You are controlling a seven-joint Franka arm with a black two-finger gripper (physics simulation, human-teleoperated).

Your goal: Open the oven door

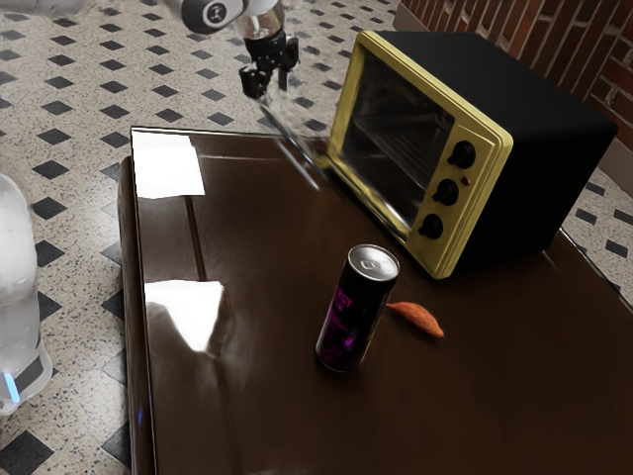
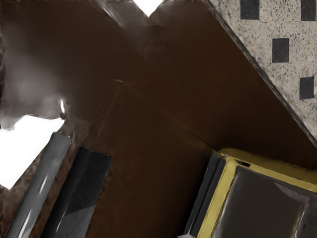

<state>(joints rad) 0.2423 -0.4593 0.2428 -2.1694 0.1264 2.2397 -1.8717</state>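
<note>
Hovering by the edge of the closed oven door (image 1: 290, 145), pincer (image 1: 268, 79) (spread or pressed, unclear).

White arm (image 1: 237, 15), black end effector (image 1: 269, 85)

A: From where does the exterior camera look, please?
B: From the side of the arm (image 1: 213, 14), above the table (image 1: 267, 426). It faces slantwise down and takes in the whole oven (image 1: 539, 94).
A: And the wrist one?
B: It is on the hand (image 1: 269, 79), facing down, nearer to the oven.
A: What do both views share?
B: The oven's yellow frame (image 1: 490, 163), some tabletop and the tiled floor (image 1: 79, 109).
</note>
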